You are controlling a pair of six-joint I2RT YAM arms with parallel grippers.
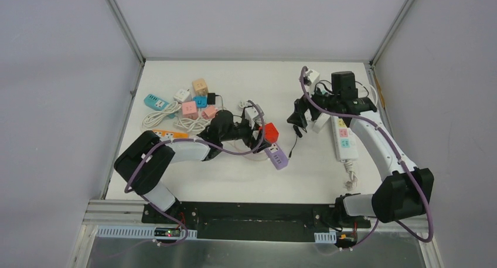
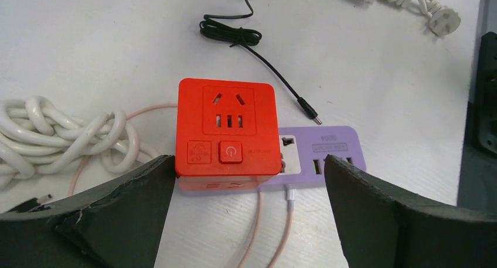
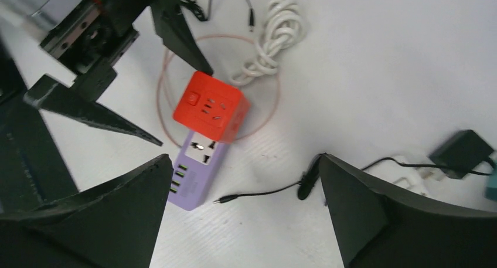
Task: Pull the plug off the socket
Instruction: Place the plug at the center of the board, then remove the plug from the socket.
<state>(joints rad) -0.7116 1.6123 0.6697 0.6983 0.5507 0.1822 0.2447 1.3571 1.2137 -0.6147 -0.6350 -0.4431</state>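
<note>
A red cube plug (image 2: 227,127) sits on one end of a purple socket strip (image 2: 319,153) lying flat on the white table. My left gripper (image 2: 249,165) is open just short of them. One fingertip is at the cube's near left corner and the other is by the strip's USB end. From above, the left gripper (image 1: 258,131) is beside the red cube (image 1: 270,131) and purple strip (image 1: 277,156). My right gripper (image 1: 298,119) hangs open above the table to the right. Its wrist view shows the cube (image 3: 211,107) and strip (image 3: 196,168) off to the left of its jaws.
A thin pink cable (image 2: 290,221) plugs into the strip's near side. A black lead with a barrel tip (image 3: 264,192) lies right of the strip. White coiled cord (image 2: 58,133), a pile of coloured cube sockets (image 1: 193,101) and a white power strip (image 1: 344,138) lie around.
</note>
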